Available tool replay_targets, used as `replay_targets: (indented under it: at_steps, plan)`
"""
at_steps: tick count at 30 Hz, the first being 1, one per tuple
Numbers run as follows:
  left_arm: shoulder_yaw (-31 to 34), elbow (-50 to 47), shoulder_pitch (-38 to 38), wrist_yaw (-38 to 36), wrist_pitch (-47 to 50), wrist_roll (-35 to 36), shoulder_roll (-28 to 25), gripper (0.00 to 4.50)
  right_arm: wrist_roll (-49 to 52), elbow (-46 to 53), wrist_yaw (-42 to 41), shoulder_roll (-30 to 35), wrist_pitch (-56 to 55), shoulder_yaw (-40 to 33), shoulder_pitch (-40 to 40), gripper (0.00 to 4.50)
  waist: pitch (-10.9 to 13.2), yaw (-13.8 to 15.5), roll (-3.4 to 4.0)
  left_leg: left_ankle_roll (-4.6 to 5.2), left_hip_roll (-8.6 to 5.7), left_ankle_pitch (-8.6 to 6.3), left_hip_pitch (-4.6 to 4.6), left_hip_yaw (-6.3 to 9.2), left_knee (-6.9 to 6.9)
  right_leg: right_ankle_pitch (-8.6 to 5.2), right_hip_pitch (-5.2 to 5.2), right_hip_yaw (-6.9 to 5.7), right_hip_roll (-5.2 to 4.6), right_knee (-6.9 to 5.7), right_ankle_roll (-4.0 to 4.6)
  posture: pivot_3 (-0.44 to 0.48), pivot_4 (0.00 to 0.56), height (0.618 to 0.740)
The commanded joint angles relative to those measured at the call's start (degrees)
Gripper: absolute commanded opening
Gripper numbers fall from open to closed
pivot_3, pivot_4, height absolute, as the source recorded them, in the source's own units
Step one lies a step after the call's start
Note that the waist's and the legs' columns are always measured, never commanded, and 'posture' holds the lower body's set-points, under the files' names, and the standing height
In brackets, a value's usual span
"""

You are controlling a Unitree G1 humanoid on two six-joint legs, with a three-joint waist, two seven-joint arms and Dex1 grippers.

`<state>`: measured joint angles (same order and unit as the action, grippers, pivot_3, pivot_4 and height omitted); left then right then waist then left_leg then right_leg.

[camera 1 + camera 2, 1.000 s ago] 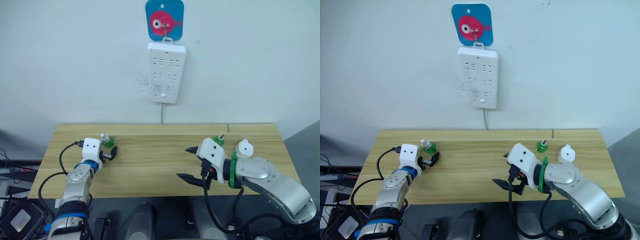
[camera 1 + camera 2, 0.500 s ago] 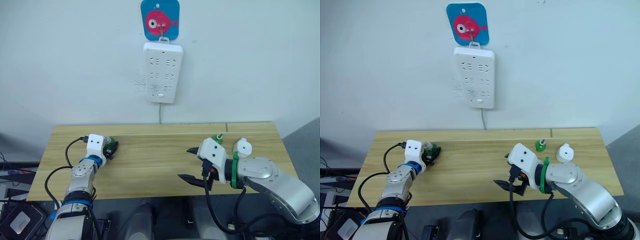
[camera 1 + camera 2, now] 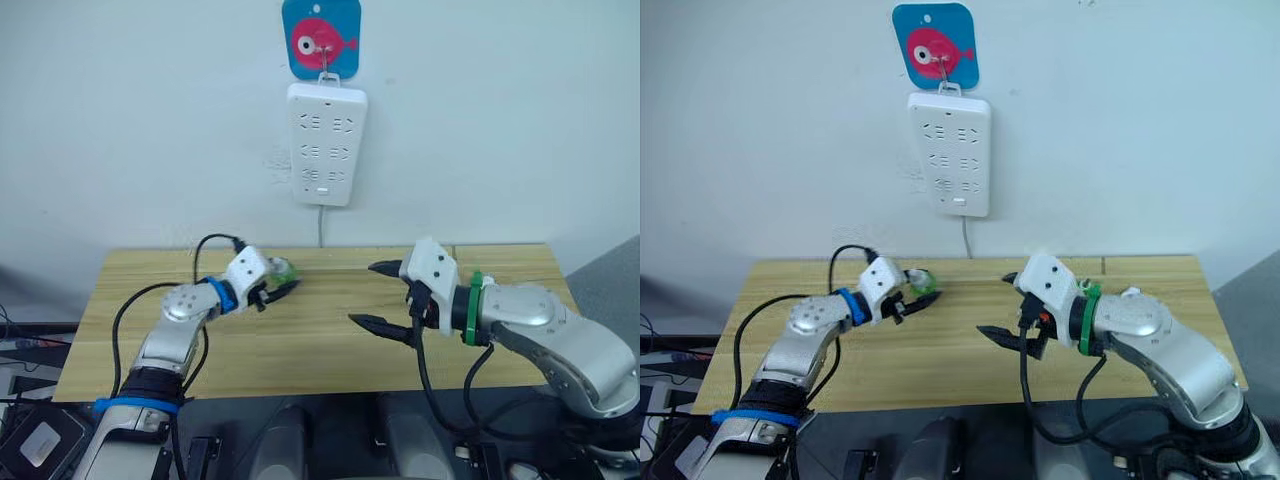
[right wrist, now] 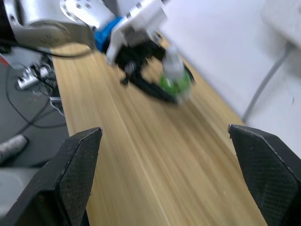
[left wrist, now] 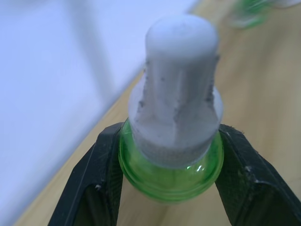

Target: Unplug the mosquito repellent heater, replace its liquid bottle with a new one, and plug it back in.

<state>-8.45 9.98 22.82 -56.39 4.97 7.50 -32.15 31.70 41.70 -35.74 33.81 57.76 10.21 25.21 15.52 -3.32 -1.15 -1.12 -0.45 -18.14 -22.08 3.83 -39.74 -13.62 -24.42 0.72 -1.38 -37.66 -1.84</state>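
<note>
Green liquid bottle (image 5: 171, 141) with a white ribbed cap sits clamped between the left gripper's (image 3: 275, 291) jaws, held just above the wooden bench (image 3: 300, 350) near its back edge. Right gripper (image 3: 385, 296), jaws spread wide with nothing between them, hovers over the bench's middle, facing the bottle. White power strip (image 3: 327, 144) hangs on the wall above.

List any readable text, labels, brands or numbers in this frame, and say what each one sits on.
None can be read.
The blue hanging card carries a pink fish picture, no words.
The white power strip shows socket slots; any marking is too small to read.
The green bottle held in the left gripper shows no label.
The right gripper bears no writing.
</note>
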Motion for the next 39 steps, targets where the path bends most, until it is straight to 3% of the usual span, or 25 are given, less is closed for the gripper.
replay_targets:
  at_steps: [1, 8, 11, 19, 29, 34, 39]
  plan:
    - [-3.7, -9.6, 3.8, -8.5, 9.5, 4.4, -2.1, 2.26, 2.0, -1.8, 1.9, -3.1, 3.7, 0.8, 5.1, 4.5, 0.0, -0.3, 0.0, 0.0, 0.0, 0.0, -0.02, -0.02, 0.0, 0.0, -0.05, 0.02, 0.02, -0.03, 0.0, -0.158, 0.24, 0.73]
    - [-5.7, -12.5, 8.6, -12.8, 13.9, 5.8, -1.7, 2.26, 0.9, -7.0, 4.5, -8.2, 6.0, 3.6, 9.9, 4.5, 0.0, -1.4, 0.01, 0.01, 0.0, 0.01, -0.17, -0.09, -0.03, 0.0, -0.26, 0.06, 0.06, -0.16, 0.0, -0.182, 0.215, 0.73]
    - [-5.7, -11.7, 9.1, -13.4, 12.9, 5.5, -1.3, 2.26, -0.3, -8.1, 4.9, -8.8, 4.8, 4.8, 10.1, 4.5, -0.1, -1.5, 0.01, -0.19, -0.02, 0.14, -0.78, -0.16, -0.25, 0.01, -0.91, 0.1, 0.05, -0.37, 0.0, -0.177, 0.205, 0.73]
    - [-5.5, -12.9, 9.3, -13.9, 12.7, 6.7, -0.7, 2.26, -2.2, -9.5, 5.3, -10.0, 2.7, 6.5, 9.2, 4.5, -0.1, -1.5, 0.03, -0.26, -0.02, 0.17, -0.82, -0.21, -0.24, 0.02, -0.98, 0.12, 0.05, -0.4, 0.01, -0.165, 0.188, 0.73]
    - [-4.7, -13.5, 9.3, -14.9, 13.6, 8.8, -0.7, 2.26, -5.4, -10.8, 4.7, -9.4, -0.8, 8.5, 9.3, 1.1, -0.3, -1.5, 0.02, -0.32, -0.02, 0.21, -0.8, -0.25, -0.24, 0.04, -1.0, 0.12, 0.06, -0.48, 0.03, -0.166, 0.174, 0.73]
    - [-2.3, -12.5, 9.1, -13.6, 13.3, 11.2, 1.2, 2.26, -5.6, -10.3, 4.0, -9.3, -2.0, 7.7, 9.0, 1.1, -0.6, -1.5, 0.01, -0.33, -0.03, 0.22, -0.79, -0.31, -0.27, 0.05, -1.01, 0.11, 0.06, -0.5, 0.04, -0.17, 0.165, 0.73]
    - [-0.5, -7.8, 8.2, -12.7, 8.2, 9.1, 1.3, 3.89, -4.7, -10.1, 4.1, -9.5, -2.8, 4.2, 9.0, 1.1, -1.1, -1.5, -0.01, -0.33, -0.02, 0.23, -0.78, -0.41, -0.3, 0.07, -1.06, 0.12, 0.06, -0.59, 0.06, -0.167, 0.161, 0.73]
